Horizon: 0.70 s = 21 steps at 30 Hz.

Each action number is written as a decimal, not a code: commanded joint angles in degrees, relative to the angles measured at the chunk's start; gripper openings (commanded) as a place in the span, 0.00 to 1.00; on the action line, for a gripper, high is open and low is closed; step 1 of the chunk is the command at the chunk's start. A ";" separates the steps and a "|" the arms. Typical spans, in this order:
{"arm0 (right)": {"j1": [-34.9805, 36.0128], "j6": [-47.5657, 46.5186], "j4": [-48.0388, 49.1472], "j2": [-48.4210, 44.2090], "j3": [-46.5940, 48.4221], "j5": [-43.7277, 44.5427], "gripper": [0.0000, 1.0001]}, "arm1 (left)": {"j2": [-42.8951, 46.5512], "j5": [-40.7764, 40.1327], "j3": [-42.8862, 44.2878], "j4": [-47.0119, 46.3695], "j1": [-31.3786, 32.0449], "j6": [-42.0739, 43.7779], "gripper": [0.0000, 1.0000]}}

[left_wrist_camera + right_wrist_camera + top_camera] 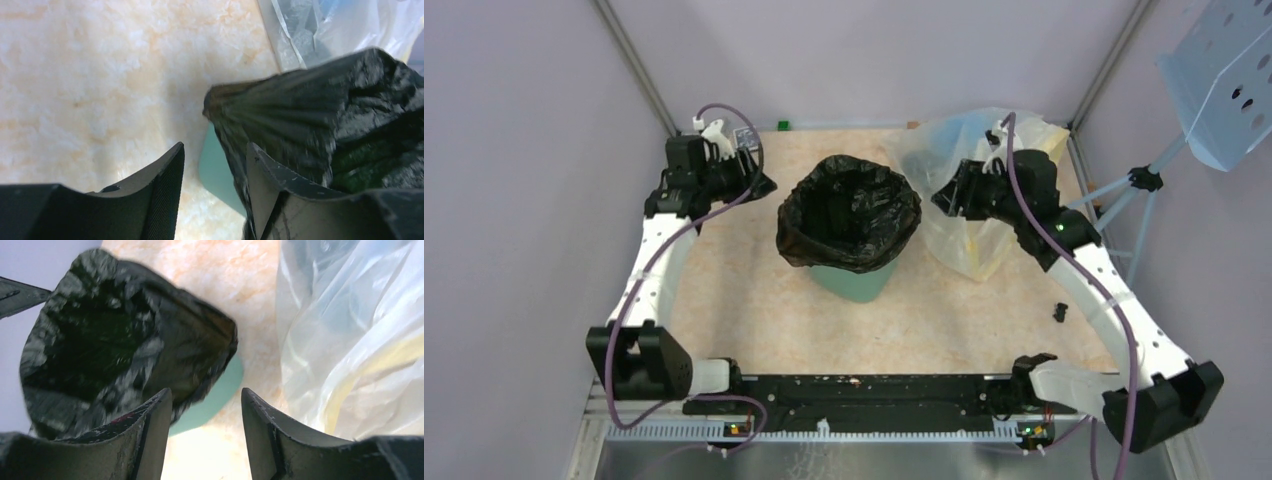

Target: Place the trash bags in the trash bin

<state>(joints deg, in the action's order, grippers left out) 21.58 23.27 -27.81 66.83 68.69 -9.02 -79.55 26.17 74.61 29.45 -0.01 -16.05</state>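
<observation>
Black bag lining green bin: thin, limp, probably slippery; pinch its crinkled rim. Left tool, right tool spread, empty.

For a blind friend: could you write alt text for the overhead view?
A black trash bag covers the rim of a mint-green trash bin on a table. The left end effector and right end effector flank it; clear plastic bags lie by the right one.

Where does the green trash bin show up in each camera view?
Top external: trash bin at centre, green wall showing below the black bag.
Left wrist: green sliver low centre, between the jaws.
Right wrist: green curve low centre.
Shared landmark: the black bag over its rim.
</observation>
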 commanded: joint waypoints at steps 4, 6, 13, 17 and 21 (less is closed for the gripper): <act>-0.18 11.88 4.09 -14.23 -14.03 -13.23 0.55 | 18.44 2.30 -14.44 -4.29 -1.91 -9.37 0.62; -0.15 14.69 5.41 -16.28 -16.59 -18.22 0.60 | 23.12 2.40 -16.25 -2.48 -2.00 -10.29 0.71; 3.06 25.53 15.01 -19.41 -24.06 -22.30 0.68 | 33.90 6.47 -22.38 0.37 -2.02 -18.49 0.86; 5.75 29.51 18.78 -17.40 -25.53 -19.78 0.65 | 37.77 9.32 -27.29 -0.10 -2.08 -26.75 0.86; 6.70 32.00 22.18 -15.02 -25.87 -18.26 0.59 | 39.53 9.77 -29.22 0.85 -2.03 -29.10 0.82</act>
<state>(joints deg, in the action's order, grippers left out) 27.31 50.57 -12.80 50.13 42.76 -28.47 -41.25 33.71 47.00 31.00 -1.80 -39.44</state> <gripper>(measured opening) 0.605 0.843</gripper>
